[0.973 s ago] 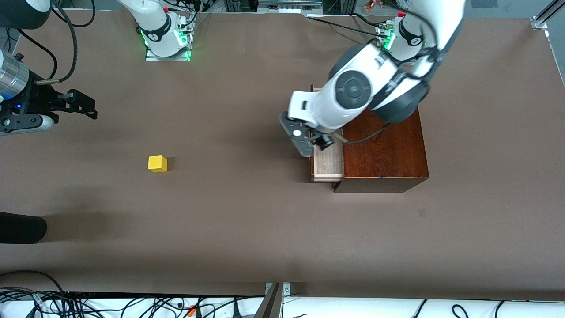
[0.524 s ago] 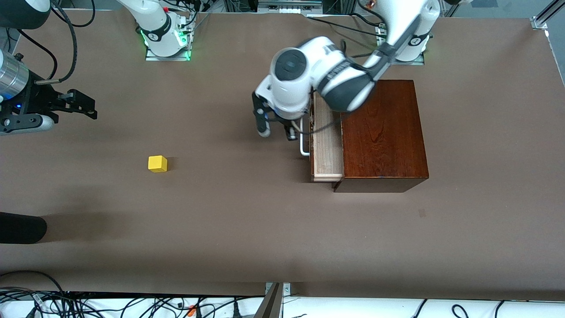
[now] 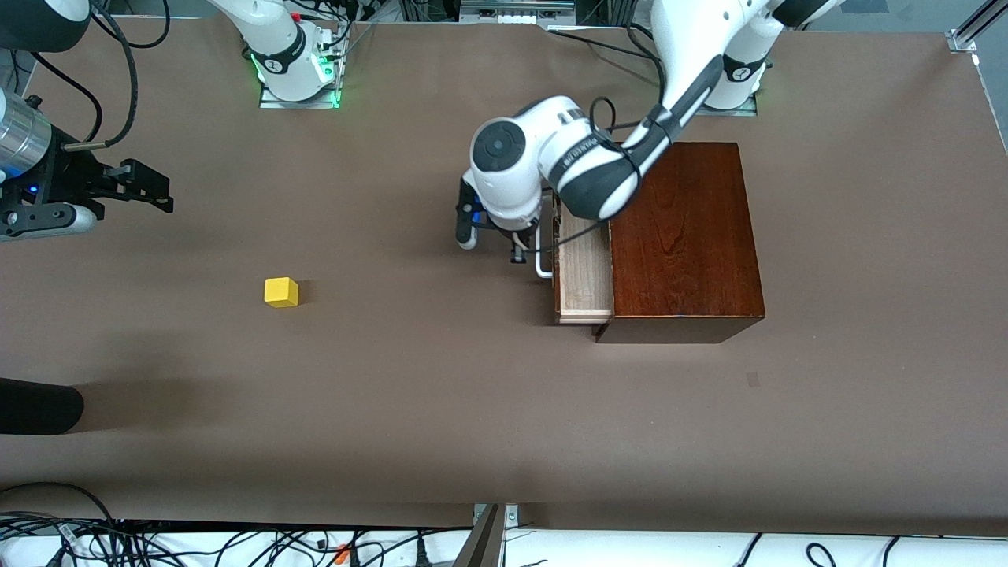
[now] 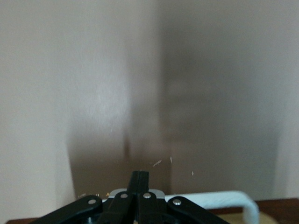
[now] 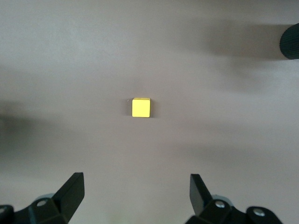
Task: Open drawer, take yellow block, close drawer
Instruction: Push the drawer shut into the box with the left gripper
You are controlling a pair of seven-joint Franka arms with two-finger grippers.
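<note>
The drawer stands partly pulled out of the dark wooden box, showing its pale tray and white bar handle. My left gripper hangs just in front of the drawer, beside the handle, shut with nothing between its fingers. In the left wrist view the closed left gripper sits next to the white handle. The yellow block lies on the open table toward the right arm's end. My right gripper waits open; its wrist view shows the right gripper apart from the yellow block.
A black rounded object juts in at the table's edge, nearer to the front camera than the block, and shows as a dark rounded object in the right wrist view. Cables run along the front edge.
My left arm swung from over the drawer's tray to in front of the drawer by the handle, and its fingers closed. Drawer, block and right arm stayed put.
</note>
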